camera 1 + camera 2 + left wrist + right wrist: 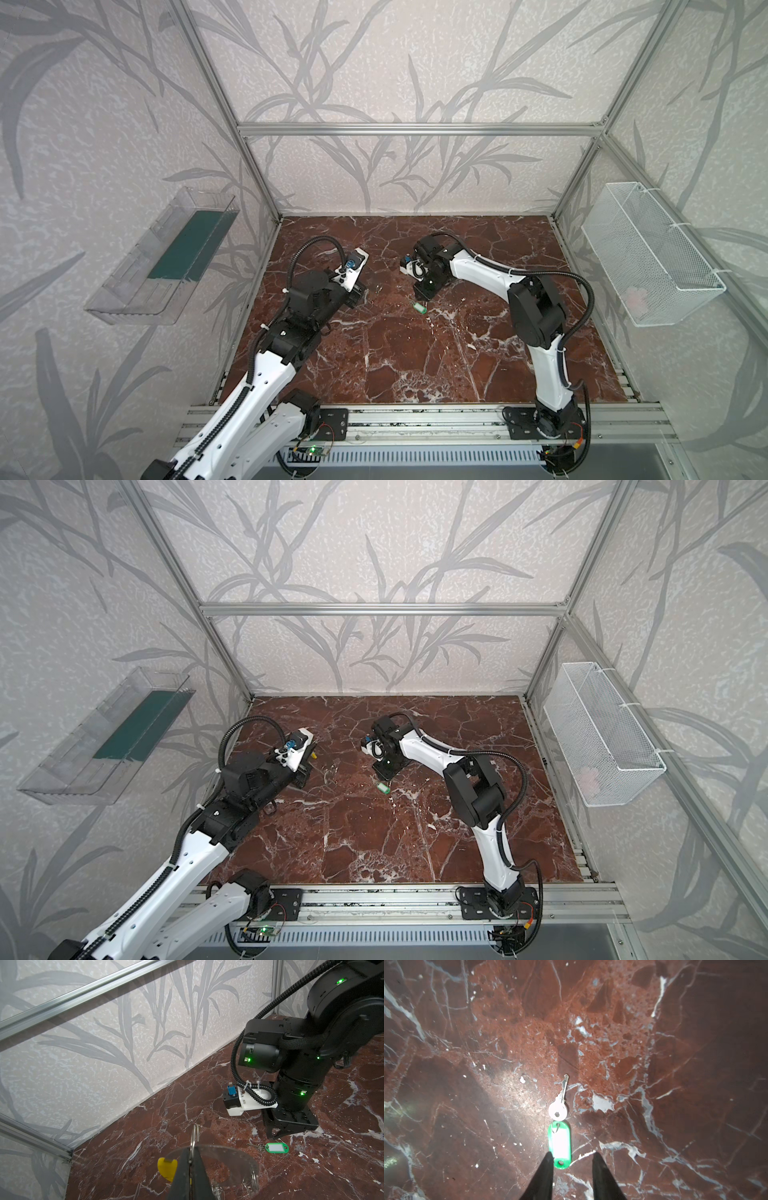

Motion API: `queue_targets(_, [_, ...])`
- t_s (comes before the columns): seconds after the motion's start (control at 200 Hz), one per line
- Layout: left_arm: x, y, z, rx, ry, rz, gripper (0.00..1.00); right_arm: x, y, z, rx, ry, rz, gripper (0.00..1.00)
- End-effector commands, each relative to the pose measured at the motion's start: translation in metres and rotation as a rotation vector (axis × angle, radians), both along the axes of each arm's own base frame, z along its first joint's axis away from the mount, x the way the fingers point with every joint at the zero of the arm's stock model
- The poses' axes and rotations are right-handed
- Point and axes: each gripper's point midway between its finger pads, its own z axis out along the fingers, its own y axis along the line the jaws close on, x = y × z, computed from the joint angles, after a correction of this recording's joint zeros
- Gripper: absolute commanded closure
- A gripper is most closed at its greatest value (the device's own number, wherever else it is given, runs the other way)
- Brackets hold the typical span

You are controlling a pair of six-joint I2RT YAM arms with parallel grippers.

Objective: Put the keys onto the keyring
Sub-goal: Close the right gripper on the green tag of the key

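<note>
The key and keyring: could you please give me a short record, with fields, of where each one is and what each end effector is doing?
key: one in view, metal, joined to a green tag, lying flat on the marble table
keyring: thin metal ring with a yellow piece, pinched edge-on
left end effector: shut on the keyring
right end effector: open, fingertips either side of the tag's free end
key on keyring: not yet

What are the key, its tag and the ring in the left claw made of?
The key looks like bright silvery metal, glinting. The tag seems glossy green plastic with a white, paper-like insert. The ring is thin, shiny grey metal wire.
</note>
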Motion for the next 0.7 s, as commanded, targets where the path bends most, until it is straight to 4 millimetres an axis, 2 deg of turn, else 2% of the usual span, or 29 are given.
queue_targets(0.0, [0.001, -0.005, 0.008, -0.004, -0.035, -0.023, 1.00, -0.004, 0.005, 0.000, -0.014, -0.018, 0.060, 0.64])
queue_targets(0.17, [0.004, -0.007, 0.006, 0.001, -0.029, -0.025, 1.00, -0.006, 0.006, -0.016, -0.055, -0.026, 0.057, 0.64])
queue_targets(0.695, [0.010, -0.010, 0.004, 0.004, -0.015, -0.028, 1.00, -0.005, 0.008, -0.038, -0.078, -0.031, 0.060, 0.76])
